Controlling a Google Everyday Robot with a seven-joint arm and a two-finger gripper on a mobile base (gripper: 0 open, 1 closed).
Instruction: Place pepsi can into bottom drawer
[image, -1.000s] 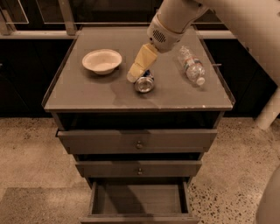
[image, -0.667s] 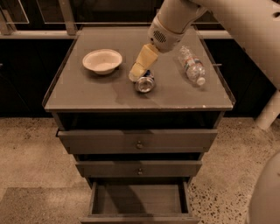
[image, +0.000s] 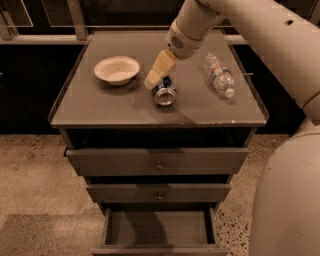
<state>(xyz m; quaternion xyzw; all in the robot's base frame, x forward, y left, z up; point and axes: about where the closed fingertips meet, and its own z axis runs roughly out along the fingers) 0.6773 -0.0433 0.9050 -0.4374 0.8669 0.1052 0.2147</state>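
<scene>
gripper at the can, not holding it, opening unclear

i see the gripper (image: 153, 80) angled down onto the cabinet top (image: 200, 107), its tip right against the upper left of the pepsi can (image: 164, 92). i can't tell how far open it is, but it doesn't have hold. the can lies on its side, silver end toward me. bowl (image: 116, 69) left of the can, water bottle (image: 219, 74) right of it, lying flat. bottom drawer (image: 159, 227) is pulled out, low in front of the can.

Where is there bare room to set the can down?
The open bottom drawer is bare inside. On the cabinet top, the front strip before the bowl, pepsi can and water bottle is free. The middle is crowded: the gripper is right at the can.
</scene>
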